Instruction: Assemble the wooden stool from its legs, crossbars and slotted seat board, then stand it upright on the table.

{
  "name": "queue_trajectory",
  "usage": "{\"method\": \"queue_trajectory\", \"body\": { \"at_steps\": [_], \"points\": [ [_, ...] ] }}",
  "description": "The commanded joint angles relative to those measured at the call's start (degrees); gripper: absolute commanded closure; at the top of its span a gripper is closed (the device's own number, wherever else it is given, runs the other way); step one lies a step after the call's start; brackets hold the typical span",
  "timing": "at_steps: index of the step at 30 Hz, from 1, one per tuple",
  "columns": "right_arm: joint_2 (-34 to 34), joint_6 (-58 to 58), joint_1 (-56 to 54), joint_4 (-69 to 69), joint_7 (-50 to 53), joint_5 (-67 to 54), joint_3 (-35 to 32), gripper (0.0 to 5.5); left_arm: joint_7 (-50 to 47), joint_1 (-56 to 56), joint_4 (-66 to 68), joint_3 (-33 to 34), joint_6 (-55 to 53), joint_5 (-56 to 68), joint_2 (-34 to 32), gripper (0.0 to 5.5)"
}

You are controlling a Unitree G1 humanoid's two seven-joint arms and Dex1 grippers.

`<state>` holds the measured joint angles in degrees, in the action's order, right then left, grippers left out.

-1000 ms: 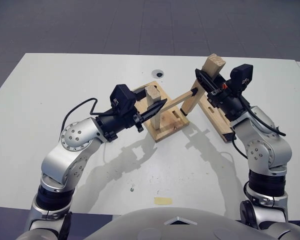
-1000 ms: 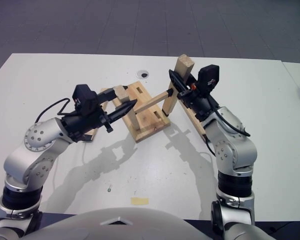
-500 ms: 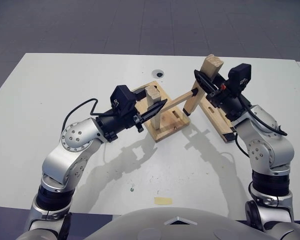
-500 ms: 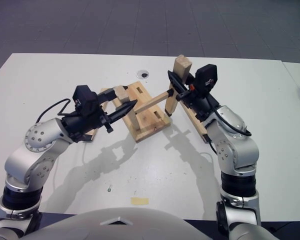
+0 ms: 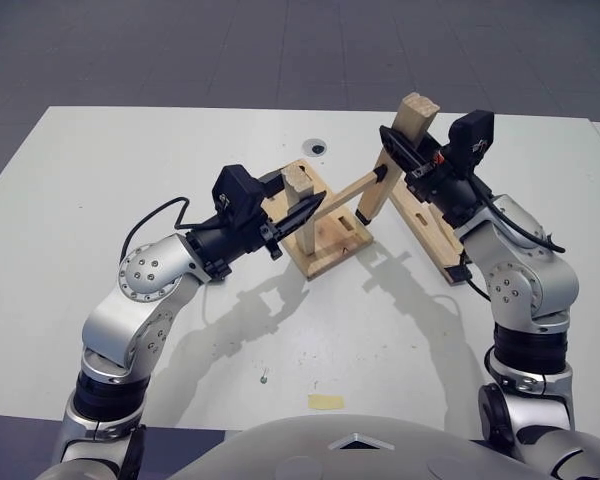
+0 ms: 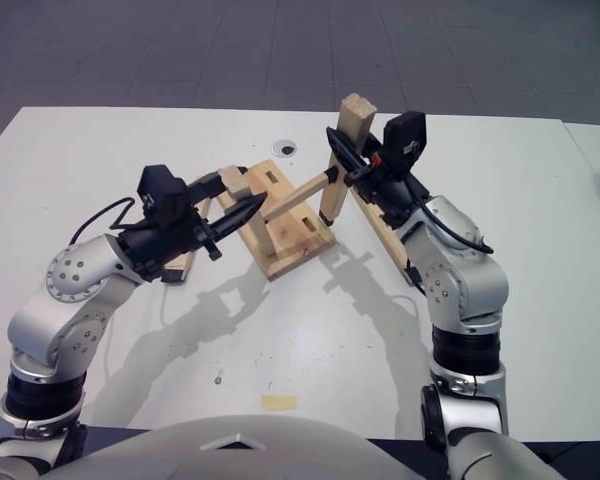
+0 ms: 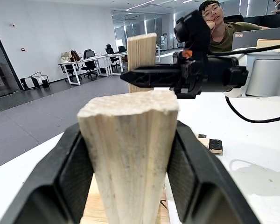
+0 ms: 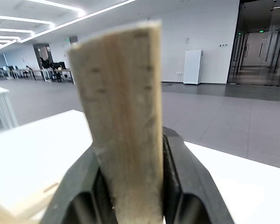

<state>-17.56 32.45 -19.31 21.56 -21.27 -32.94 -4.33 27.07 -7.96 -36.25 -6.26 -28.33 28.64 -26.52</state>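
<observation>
Left tool [image 5: 302, 212] clamped on short leg [image 5: 299, 183], right tool [image 5: 398, 155] held higher, gripping tilted leg [image 5: 416, 112], crossbar [image 5: 352, 189] between

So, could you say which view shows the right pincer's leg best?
The left eye view: the leg shows nearly whole, with the crossbar joined and the right pincer clamping it. The right wrist view gives its clamped end close up; the left wrist view, its top, farther off.

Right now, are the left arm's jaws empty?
No, the left jaws are shut on a wooden leg, pressing both its sides.
</observation>
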Motion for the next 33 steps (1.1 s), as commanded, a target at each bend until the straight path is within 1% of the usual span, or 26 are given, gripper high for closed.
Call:
{"method": "queue_trajectory", "body": {
  "at_steps": [1, 6, 13, 18, 22, 26, 33],
  "points": [
    [3.2, 2.4, 0.0, 2.8, -4.4, -4.9, 5.5, 4.41, -0.7, 0.1, 3.8, -3.0, -4.9, -1.6, 0.0, 3.44],
    [2.3, 2.9, 1.7, 3.5, -4.7, -4.0, 7.1, 4.41, -0.5, 0.2, 4.0, -4.1, -5.0, -2.5, -0.1, 3.44],
    [3.6, 3.2, 5.2, 4.0, -1.8, -4.0, 6.8, 4.41, 0.6, -0.7, 4.7, -3.9, -5.4, -2.2, -1.1, 3.44],
    [1.9, 2.9, 4.9, 3.2, -2.7, -3.0, 7.0, 4.41, -0.6, 0.1, 4.4, -4.4, -5.2, -2.7, -0.4, 3.45],
    [0.0, 1.8, 4.3, 1.8, -4.8, -0.9, 8.6, 4.41, -2.0, 0.6, 4.0, -5.2, -4.8, -3.5, 0.5, 3.45],
    [-0.8, 0.6, 3.5, 0.6, -6.5, 0.7, 11.2, 4.42, -3.2, 0.8, 2.9, -3.4, -4.8, -3.0, 1.5, 3.45],
    [-1.0, -2.7, 4.4, -0.6, -6.2, 4.5, 13.2, 4.42, -2.2, -0.2, 2.5, -1.4, -5.9, -2.3, 0.2, 3.45]
  ]
}}
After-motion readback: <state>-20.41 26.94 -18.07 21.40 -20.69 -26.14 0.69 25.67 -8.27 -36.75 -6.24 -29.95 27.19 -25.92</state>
